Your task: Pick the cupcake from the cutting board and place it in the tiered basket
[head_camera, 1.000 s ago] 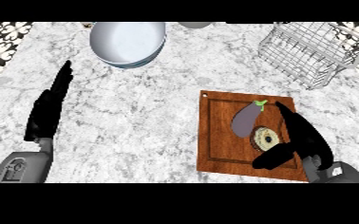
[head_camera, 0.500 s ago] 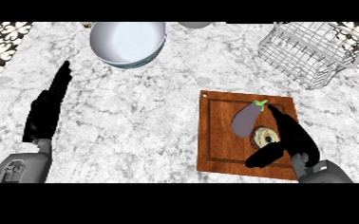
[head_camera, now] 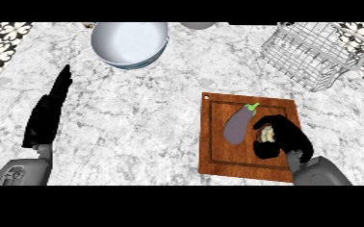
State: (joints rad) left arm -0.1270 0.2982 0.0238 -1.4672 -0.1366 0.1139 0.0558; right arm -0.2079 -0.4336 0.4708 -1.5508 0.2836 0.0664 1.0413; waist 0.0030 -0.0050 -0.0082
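1. Status: pick is about half done, by my read. The robot's right hand [head_camera: 288, 137] sits on the brown wooden cutting board [head_camera: 220, 150], fingers and thumb curled round the small pale cream cupcake [head_camera: 267, 134].
2. The cupcake is on the board's right half, showing only through the gap in the curl. From this steep angle I can't say for sure the fingers are actually touching it, and I see no sign it's off the wood yet.
3. Left to do: lift, carry up and to the right of the board to the white wire tiered basket [head_camera: 310, 53], then release inside. The basket is well apart from the board, beyond its top-right corner.
4. Hazard: the long purple eggplant w/ green stem [head_camera: 237, 124] lies on the board just left of the cupcake, v. near the hand. A straight-up lift should keep clear of it.
5. Change vs earlier frames: 0.5 s ago the right hand's fingers were stretched out over the cupcake, and they have since closed in round it. The forearm has come a bit further onto the board from its lower-right corner. The eggplant has shifted slightly left.
6. The left hand [head_camera: 48, 110] is well left of the board, fingers straight and pressed together, pointing up. It's resting, same spot as before.
7. The round pale grey bowl is above and left of the board and plays no part in this.
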